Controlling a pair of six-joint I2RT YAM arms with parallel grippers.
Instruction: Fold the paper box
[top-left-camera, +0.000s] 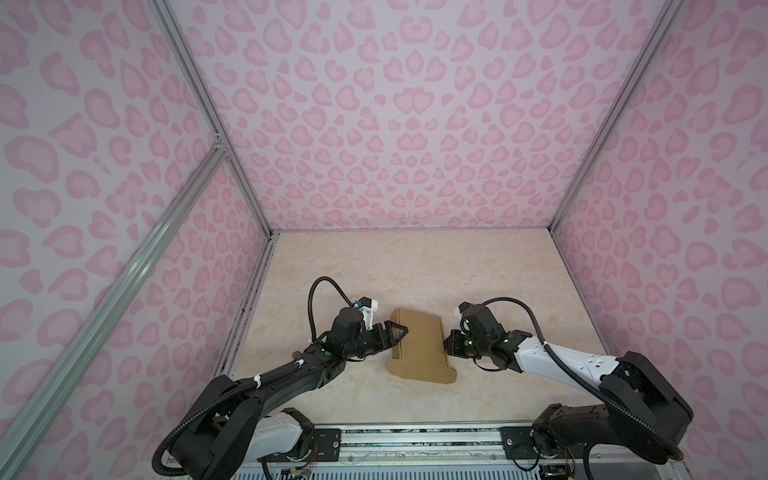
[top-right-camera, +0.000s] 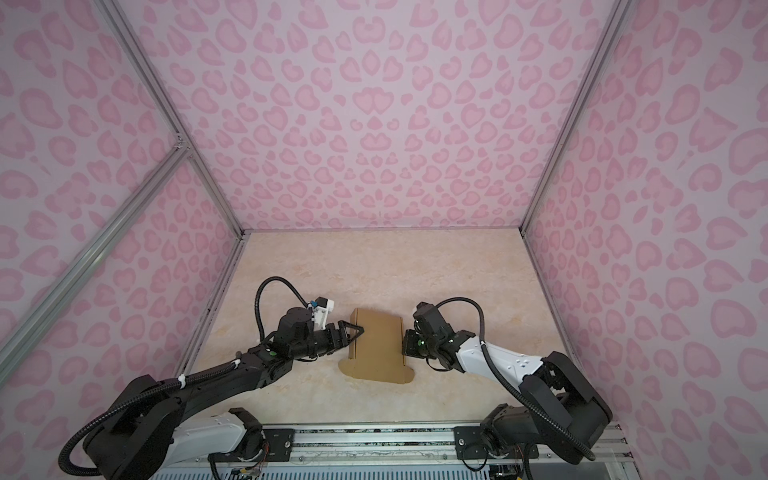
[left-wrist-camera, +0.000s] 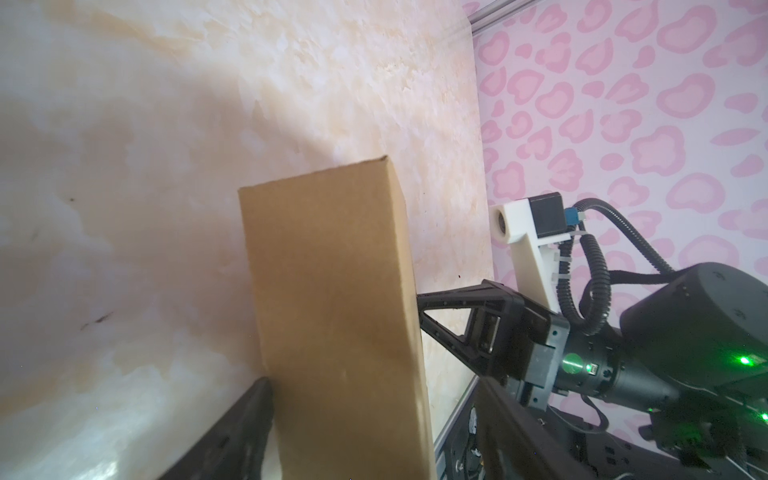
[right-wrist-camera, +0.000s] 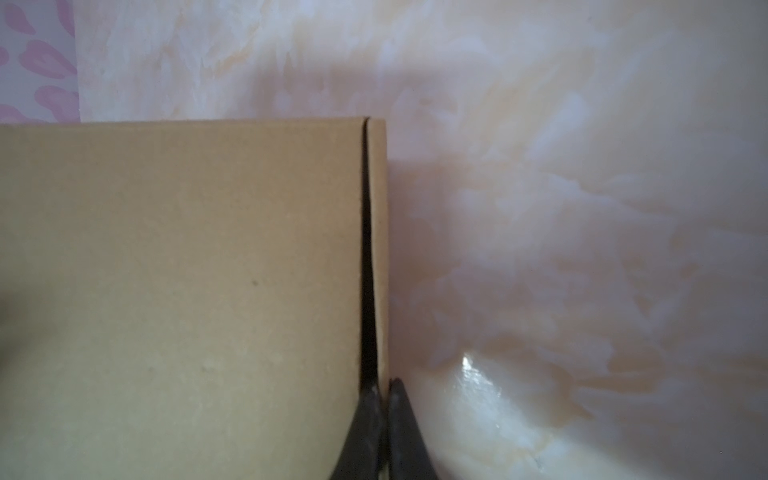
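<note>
Your paper box has both side walls up, left fingers apart astride one, right fingers clamped on the other; the near flap lies unfolded on the desk.

The far half of the table is bare up to the back wall, so a gripper can pass freely there. A narrower free strip lies between the paper box and the front rail. The middle is blocked: the paper box stands there with raised sides, the left gripper straddles its left side, and the right gripper pinches its right side, so no passage stays between them.
</note>
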